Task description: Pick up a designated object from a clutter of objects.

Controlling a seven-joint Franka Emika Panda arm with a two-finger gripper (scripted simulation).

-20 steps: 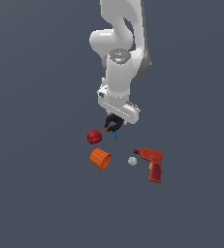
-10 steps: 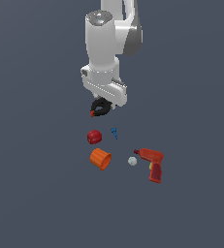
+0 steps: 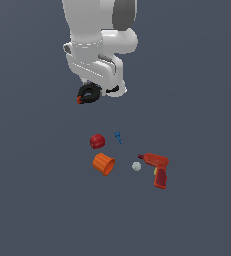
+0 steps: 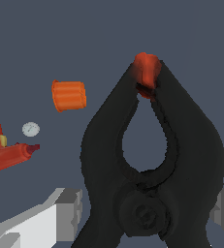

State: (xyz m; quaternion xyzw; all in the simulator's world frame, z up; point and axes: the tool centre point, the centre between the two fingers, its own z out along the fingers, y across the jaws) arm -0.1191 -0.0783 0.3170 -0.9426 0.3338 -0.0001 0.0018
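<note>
arm risen higher since earlier frame, hand (image 3: 93, 93) clamped on black clamp (image 3: 89, 93); clamp held high above desk, well clear of cup (image 3: 103, 164), drill (image 3: 157, 169); lift seems done

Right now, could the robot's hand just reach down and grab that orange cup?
Probably not: the hand is shut on the black clamp, well above the orange cup. Nothing blocks the way down, but it is full.

Ground surface (image 3: 202, 125): uniform dark slate-grey, unmarked, evenly lit. The same grey fills the whole backdrop, seamless.
</note>
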